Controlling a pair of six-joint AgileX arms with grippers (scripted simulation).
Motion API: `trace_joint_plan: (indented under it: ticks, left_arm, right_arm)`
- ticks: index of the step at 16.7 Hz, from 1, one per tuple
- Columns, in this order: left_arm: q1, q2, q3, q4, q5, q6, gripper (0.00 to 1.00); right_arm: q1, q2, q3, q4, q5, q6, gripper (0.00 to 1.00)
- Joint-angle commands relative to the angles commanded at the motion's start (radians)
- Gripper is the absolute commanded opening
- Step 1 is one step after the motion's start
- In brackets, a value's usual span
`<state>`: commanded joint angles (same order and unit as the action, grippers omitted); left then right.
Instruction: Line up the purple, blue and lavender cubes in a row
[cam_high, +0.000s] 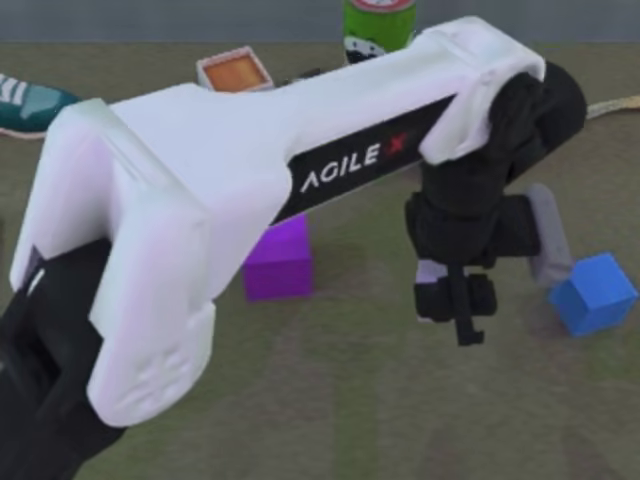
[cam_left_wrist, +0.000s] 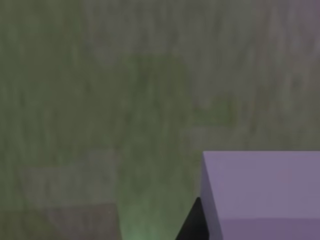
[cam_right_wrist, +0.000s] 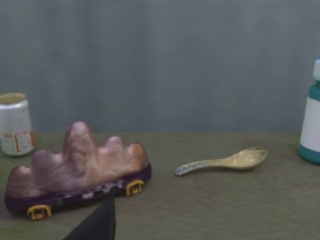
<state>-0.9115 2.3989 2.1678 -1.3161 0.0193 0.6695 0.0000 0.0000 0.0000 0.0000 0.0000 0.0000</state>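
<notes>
Our left arm reaches from the lower left of the top view across the middle of the olive-green matte table (cam_high: 350, 400), its white link hiding much of the surface. Our left gripper (cam_high: 458, 300) hangs low over the table, right of centre, fingers pointing down. It appears to hold the small pale lavender matte cube (cam_left_wrist: 262, 192): a sliver of lavender shows at the fingers in the top view, and the left wrist view shows the cube's pale face close to the lens with a dark finger edge beside it. How tightly the fingers close on it we cannot tell for sure, but they sit narrowly about the cube.

The large vivid purple matte cube (cam_high: 280, 262) rests on the table left of the gripper, partly under the white arm link. The bright blue matte cube (cam_high: 594, 292) sits near the right edge, to the right of the gripper and apart from it. The gripper hangs between these two cubes.

Along the far edge stand a white cube with an orange top face (cam_high: 235, 71), a green can (cam_high: 378, 25) and a teal shoe (cam_high: 28, 103).

Our right arm does not show from above. Its wrist view looks across the table at a brown rock-shaped toy on a purple wheeled base (cam_right_wrist: 77, 172), a golden patterned spoon (cam_right_wrist: 223, 163), a white can (cam_right_wrist: 15, 125) and a white bottle with teal trim (cam_right_wrist: 312, 117); whether its fingers are open we cannot tell.
</notes>
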Motion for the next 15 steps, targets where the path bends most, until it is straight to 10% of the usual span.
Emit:
trace_joint_plan:
  ticks: [10, 15]
  left_arm:
    - [-0.001, 0.031, -0.171, 0.205, 0.000, -0.001, 0.00]
    - [-0.001, 0.031, -0.171, 0.205, 0.000, -0.001, 0.38]
  right_arm:
    - [0.000, 0.000, 0.000, 0.000, 0.000, 0.000, 1.00]
    - [0.000, 0.000, 0.000, 0.000, 0.000, 0.000, 1.00]
